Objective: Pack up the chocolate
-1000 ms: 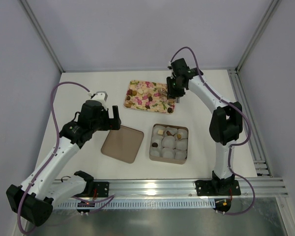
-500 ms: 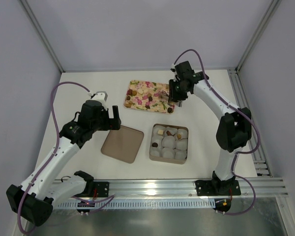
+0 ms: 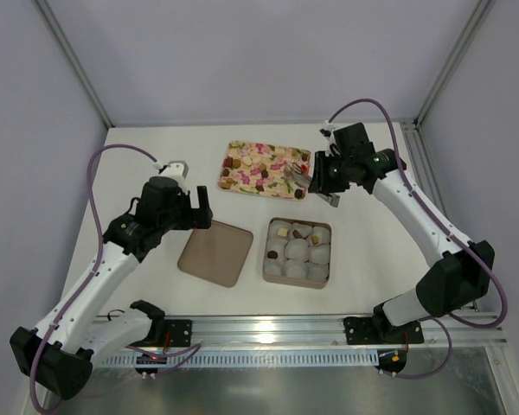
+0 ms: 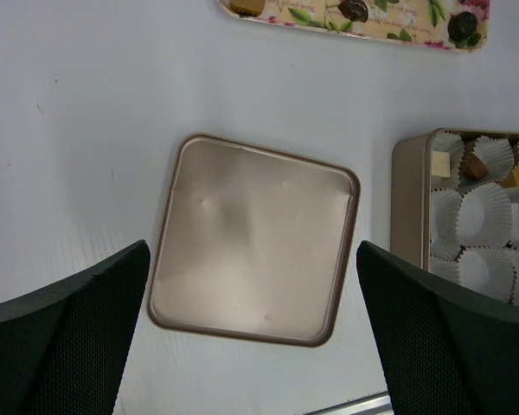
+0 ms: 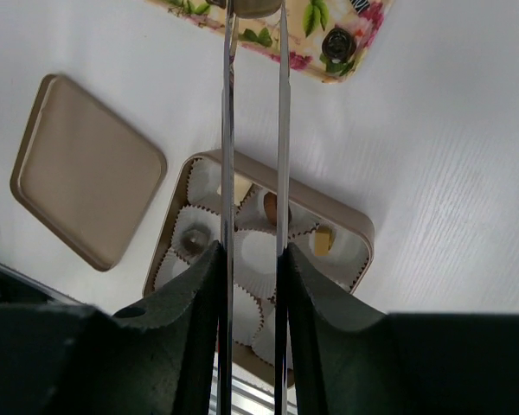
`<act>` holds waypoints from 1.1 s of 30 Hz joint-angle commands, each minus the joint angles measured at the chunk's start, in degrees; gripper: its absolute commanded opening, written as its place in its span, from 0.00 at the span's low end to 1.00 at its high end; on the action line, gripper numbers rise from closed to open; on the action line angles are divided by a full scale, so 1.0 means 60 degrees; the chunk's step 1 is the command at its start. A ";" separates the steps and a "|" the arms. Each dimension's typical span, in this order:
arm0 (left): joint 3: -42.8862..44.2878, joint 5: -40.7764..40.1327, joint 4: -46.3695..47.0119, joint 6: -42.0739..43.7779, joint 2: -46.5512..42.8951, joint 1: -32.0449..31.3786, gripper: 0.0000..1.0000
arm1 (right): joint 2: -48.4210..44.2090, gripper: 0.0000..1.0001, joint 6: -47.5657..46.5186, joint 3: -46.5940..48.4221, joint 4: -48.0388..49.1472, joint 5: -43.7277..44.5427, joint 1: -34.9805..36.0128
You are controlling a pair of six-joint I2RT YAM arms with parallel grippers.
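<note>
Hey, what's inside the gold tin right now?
White paper cups fill the tin; about four hold a chocolate. The cups cover the tin's floor, so nothing beneath them shows.

- left arm (image 3: 95, 268): elbow bent, wrist pitched downward.
- left gripper (image 4: 253, 259): fingers spread to full width, nothing between them.
- right arm (image 3: 415, 216): stretched forward, wrist turned leftward.
- right gripper (image 5: 253, 252): fingers pressed against both blades of tweezers (image 5: 227, 130), which project ahead of the fingertips.
</note>
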 commanded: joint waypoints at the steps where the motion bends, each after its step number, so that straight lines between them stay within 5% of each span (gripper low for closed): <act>1: 0.0321 0.0091 0.0126 -0.0073 -0.0158 0.0030 1.00 | -0.1070 0.34 0.0195 -0.0753 0.0052 -0.0430 -0.0033; 18: 0.0292 0.0208 0.0184 -0.0234 -0.0202 0.0016 1.00 | -0.5347 0.35 0.0634 -0.3538 -0.1881 -0.1295 0.0200; 33: 0.0248 0.0282 0.0199 -0.0278 -0.0187 0.0030 1.00 | -0.6331 0.35 0.1469 -0.4976 -0.2014 -0.1018 0.1196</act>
